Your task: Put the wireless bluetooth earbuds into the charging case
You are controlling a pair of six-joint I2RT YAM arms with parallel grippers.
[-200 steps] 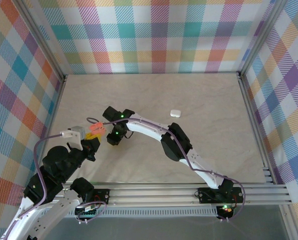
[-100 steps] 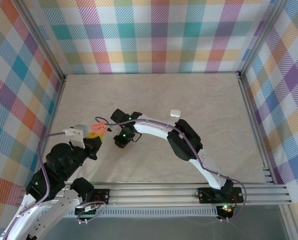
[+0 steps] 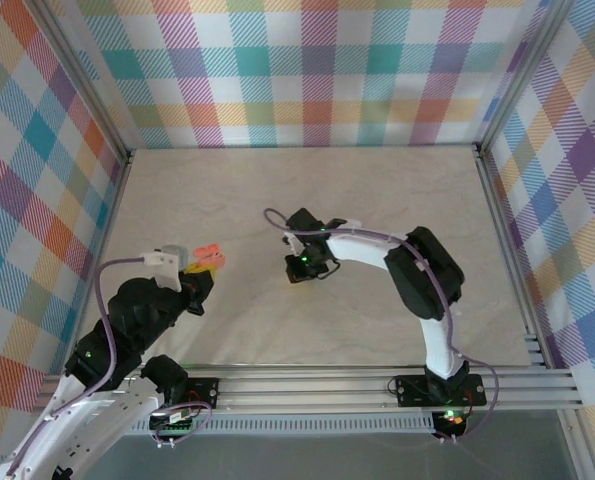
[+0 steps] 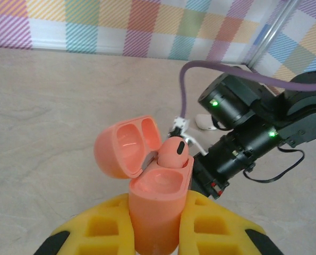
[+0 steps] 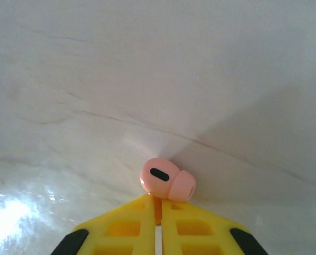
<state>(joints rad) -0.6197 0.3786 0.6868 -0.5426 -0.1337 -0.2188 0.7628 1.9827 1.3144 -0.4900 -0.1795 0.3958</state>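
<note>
Salmon-pink earbud (image 5: pixel 167 182) is pinched by its stem in my right jaws over the tabletop (image 5: pixel 147 79); a second earbud (image 4: pixel 174 154) sits in the open pink case (image 4: pixel 156 212) my left jaws clamp.

Table (image 3: pixel 177 190): pale beige top with faint marble veining; metal rails (image 3: pixel 307 385) along the near edge and up both sides; plaid walls (image 3: pixel 307 70) at left, right and far. Small white case (image 4: pixel 202 121) lies on the surface, partly hidden behind a purple cable (image 4: pixel 185 90); details unclear.
</note>
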